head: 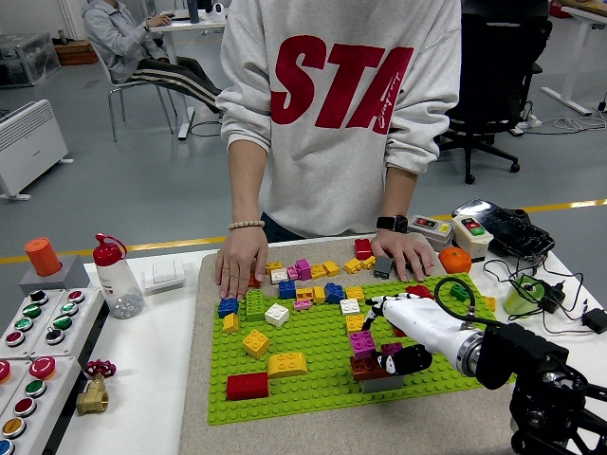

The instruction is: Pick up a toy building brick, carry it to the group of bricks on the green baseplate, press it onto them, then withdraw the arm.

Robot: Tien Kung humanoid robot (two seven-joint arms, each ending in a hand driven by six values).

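I am watching my right hand [391, 334] reaching in from the lower right over the green baseplate [313, 379]. Its white fingers [381, 305] are curling down beside a magenta brick [361, 343], and the dark thumb [408, 360] is closing in from the near side, so the hand is pinching that brick rather than hanging loose. The magenta brick is held just above the brown and grey brick stack [372, 373] near the plate's front right, not yet set down on it.

A person in a grey sweatshirt [337, 104] is standing at the far side of the table [142, 379]. One of the person's hands [240, 263] is resting flat on the plate's far left edge, and the other hand [403, 252] is lying on its far right edge, both pressing the plate down and holding no brick. Loose bricks are lying scattered over the plate: a red brick [247, 385] at the front left, a yellow arched brick [286, 364] just beside it, a white brick [276, 315] further back. A clear bottle with a red cap [118, 278] is standing on the table to the left, well apart from the plate
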